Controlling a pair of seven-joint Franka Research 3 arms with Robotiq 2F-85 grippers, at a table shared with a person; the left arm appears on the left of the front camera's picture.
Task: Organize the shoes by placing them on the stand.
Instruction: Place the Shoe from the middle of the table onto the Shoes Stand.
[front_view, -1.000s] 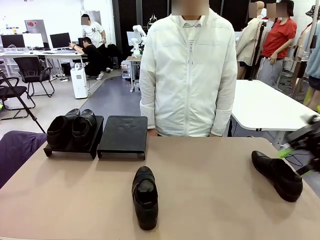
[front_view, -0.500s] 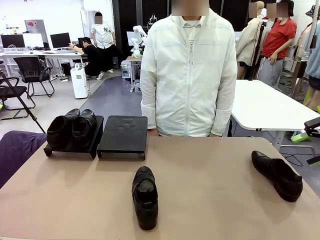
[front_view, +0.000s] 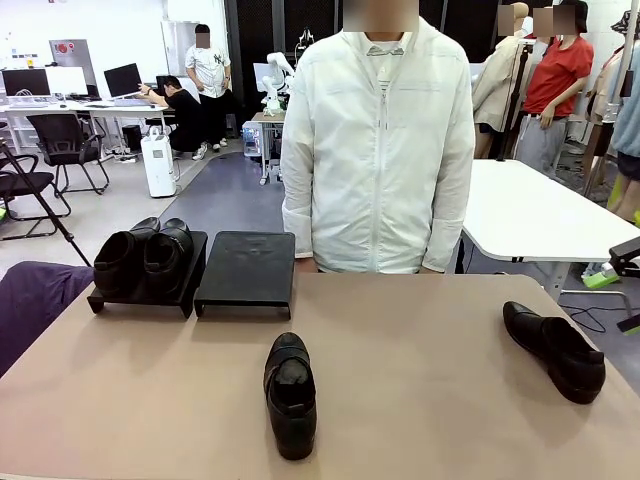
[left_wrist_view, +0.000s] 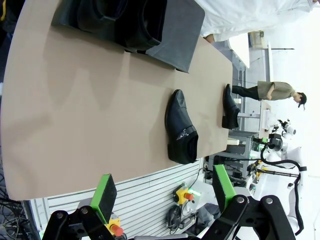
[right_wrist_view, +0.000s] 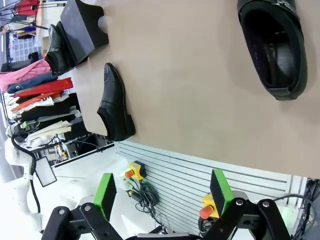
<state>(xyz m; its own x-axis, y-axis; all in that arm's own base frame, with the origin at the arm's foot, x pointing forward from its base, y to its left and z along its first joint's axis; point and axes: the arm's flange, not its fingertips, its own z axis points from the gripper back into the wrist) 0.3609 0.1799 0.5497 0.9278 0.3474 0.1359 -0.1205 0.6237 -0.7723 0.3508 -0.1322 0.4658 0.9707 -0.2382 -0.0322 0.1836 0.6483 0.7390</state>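
We see the stand (front_view: 200, 300) at the far left of the tan table (front_view: 430, 420), made of two black trays set side by side. The left tray (front_view: 140, 297) carries a pair of black dress shoes (front_view: 145, 255), standing close together. The right tray (front_view: 247, 270) is bare. A third shoe (front_view: 290, 393) lies on the table near the middle of the near edge, its toe toward the far side. The fourth shoe (front_view: 555, 350) lies at an angle on the right of the table, well apart from the stand and from the third shoe. A person in a white jacket (front_view: 375, 150) stands at the far side, just right of the stand.

In the left wrist view, the left gripper (left_wrist_view: 164, 192) hangs off the near edge of the table with its green pads spread wide and nothing between them. In the right wrist view, the right gripper (right_wrist_view: 162, 192) is likewise spread and empty, also off the near edge, with the fourth shoe on the table beyond it. At the right edge of the front view a dark piece with a green tip shows; we think it is part of the right arm, but it is too cut off to be sure.
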